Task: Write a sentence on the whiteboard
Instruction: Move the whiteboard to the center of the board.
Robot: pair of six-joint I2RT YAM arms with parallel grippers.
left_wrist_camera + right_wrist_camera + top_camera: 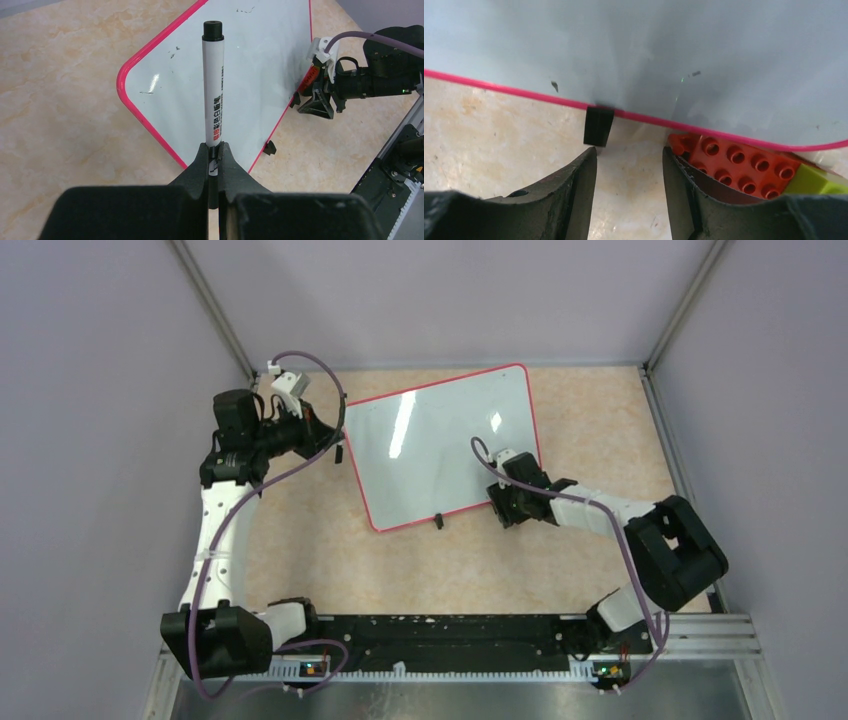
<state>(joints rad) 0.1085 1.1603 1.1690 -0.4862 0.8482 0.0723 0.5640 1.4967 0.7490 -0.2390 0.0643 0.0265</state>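
View from above: a whiteboard (pixel 440 440) with a red frame lies skewed on a beige table (pixel 600 420). Its white face is blank apart from a few tiny dark specks, and no lettering shows.

The left claw (pixel 214 150) is off the board's left side, near the corner. It is clamped on the lower barrel of a white marker (pixel 213 90). The marker sits crosswise in the jaws, with its black end pointing up toward the wrist camera. That end is blunt, not a bare tip.

The right claw (pixel 629 155) is at the board's near edge, by a small black foot (pixel 598 125). Its jaws stand apart and hold nothing. A red toy brick (pixel 734 160) and a green brick (pixel 814 180) lie tucked under that edge, just beside the right jaw.

Judgement: writing has not begun; the marker is held still while the right claw works at the board's near edge. The next move calls for closing the right claw at the board's near edge. The board needs to lie steady, since it may slide under pressure.
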